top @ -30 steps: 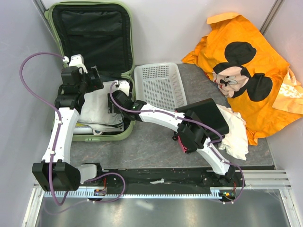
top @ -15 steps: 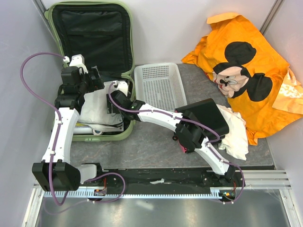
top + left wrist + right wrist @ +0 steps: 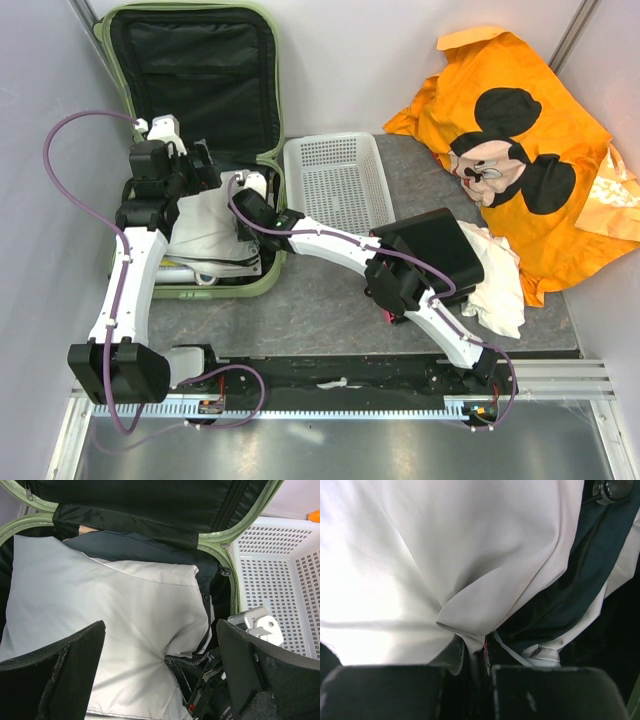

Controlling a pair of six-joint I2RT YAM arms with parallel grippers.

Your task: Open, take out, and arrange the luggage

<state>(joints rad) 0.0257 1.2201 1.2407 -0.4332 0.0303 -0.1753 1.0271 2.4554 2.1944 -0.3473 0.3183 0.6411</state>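
The pale green luggage (image 3: 270, 100) lies open at the back left, its black-lined lid leaning on the wall. Inside it a white garment (image 3: 205, 225) lies over a dark blue one (image 3: 130, 545). My right gripper (image 3: 243, 228) reaches into the case from the right and is shut on a pinched fold of the white garment (image 3: 445, 555); the fold runs down between the jaws of that gripper (image 3: 477, 652). My left gripper (image 3: 160, 630) hangs open well above the same garment (image 3: 100, 600), and its fingers (image 3: 75, 655) hold nothing.
A white mesh basket (image 3: 340, 180) stands right of the luggage, close against its rim (image 3: 227, 560). A black box with pink drawers (image 3: 430, 250) sits behind the right arm, beside a white cloth (image 3: 495, 280). An orange Mickey Mouse cloth (image 3: 520, 130) covers the back right.
My right gripper has edged further into the case and closed from wide open onto a fold of the white garment. The left arm has stayed where it was, still open.
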